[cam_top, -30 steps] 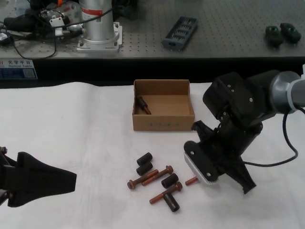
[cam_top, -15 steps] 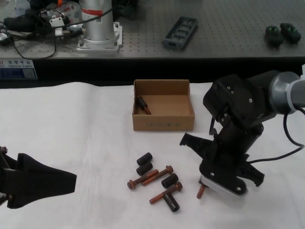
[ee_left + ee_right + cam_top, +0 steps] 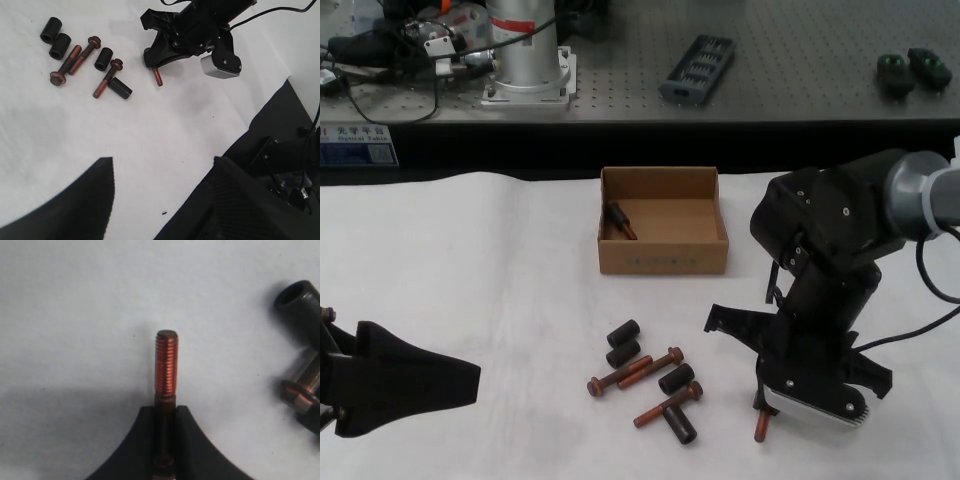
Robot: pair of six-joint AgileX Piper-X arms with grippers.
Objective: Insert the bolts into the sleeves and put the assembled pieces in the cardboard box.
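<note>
My right gripper [image 3: 766, 408] is shut on a copper bolt [image 3: 761, 426], holding it by the head end just to the right of the loose parts; the threaded end [image 3: 166, 360] sticks out beyond the fingers [image 3: 186, 432] over the white cloth. The pile holds several black sleeves [image 3: 623, 332] and three more copper bolts [image 3: 650, 367]. The cardboard box [image 3: 663, 262] stands behind the pile with one assembled piece [image 3: 620, 220] in its left corner. My left gripper [image 3: 162, 162] is open at the near left, well short of the pile [image 3: 82, 60].
A white cloth covers the work area. Behind it lies a perforated metal bench with a silver post base [image 3: 525, 60], a dark ridged tray [image 3: 698, 65] and cables. A cable [image 3: 920, 310] trails from the right arm.
The right arm swung toward the near edge with the bolt, turning so the bolt now points toward me. The left arm and the pile stayed put.
</note>
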